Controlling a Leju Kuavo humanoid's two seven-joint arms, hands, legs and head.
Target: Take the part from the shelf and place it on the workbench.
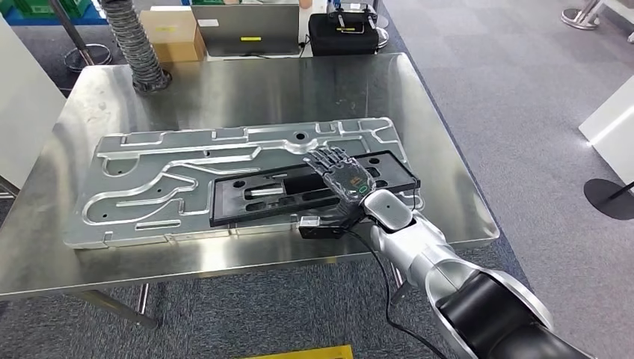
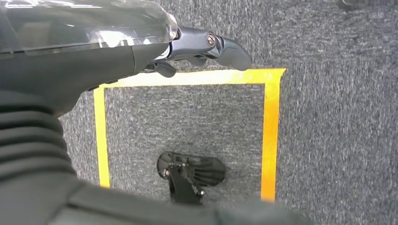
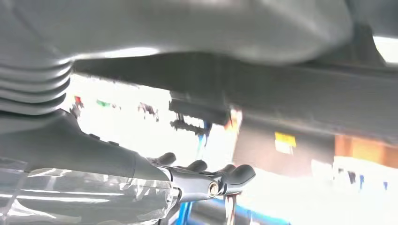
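A flat black part point(image 1: 262, 196) with several cut-outs lies on a large machined aluminium plate point(image 1: 149, 187) on the steel workbench point(image 1: 247, 90). My right hand point(image 1: 340, 176) lies palm down over the part's right end, fingers spread and pointing away from me. In the right wrist view that hand point(image 3: 206, 180) has straight fingers with nothing between them, under a blurred dark slab. Hanging over the grey carpet, my left hand point(image 2: 187, 47) holds nothing and its fingers are loosely extended.
At the bench's far edge stand a ribbed grey hose point(image 1: 138, 45), a cardboard box point(image 1: 173, 34), a grey case point(image 1: 247, 30) and a black bag point(image 1: 342, 34). A black stand base point(image 1: 609, 198) sits on the floor at right. Yellow tape point(image 2: 270, 136) marks the carpet.
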